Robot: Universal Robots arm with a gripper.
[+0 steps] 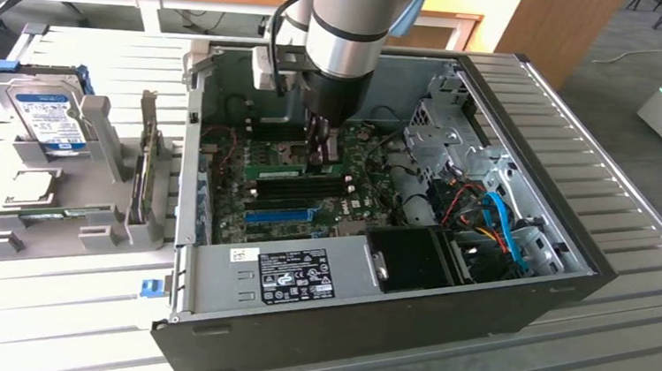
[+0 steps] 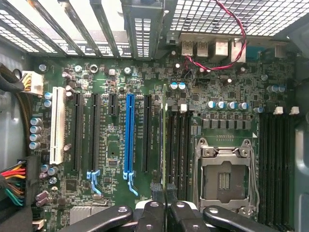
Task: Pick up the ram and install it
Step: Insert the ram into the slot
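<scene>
**Ram in the grip, hanging over the memory slots**

You are working inside the open computer case [image 1: 355, 329]. Its upward side is open, so the arm is reaching straight down with free room above. The motherboard [image 2: 111, 159] is lying flat across the case floor. The gripper [image 2: 165, 207] is hanging low over the middle of the board, its fingers clamping the ram [image 2: 164, 145]. In the wrist view the ram is showing edge-on as a thin green strip. That strip is running parallel to the bank of black memory slots [image 2: 181, 145], along the bank's outer edge. I cannot tell whether it is touching a slot.

I judge you are in the install step: pickup done, seating not yet done. Pressing home is calling for the stick upright and square over one slot, with the latches open. The white latch tab [image 2: 183, 108] is too small to read.

Mind the edges. The CPU socket [image 2: 224, 176] frame is sitting just beside the slot bank, and the blue expansion slot [image 2: 128, 130] is lying near on the other side. The black fan shroud [image 1: 414, 258] is sitting well apart, toward the exterior view's right.
</scene>
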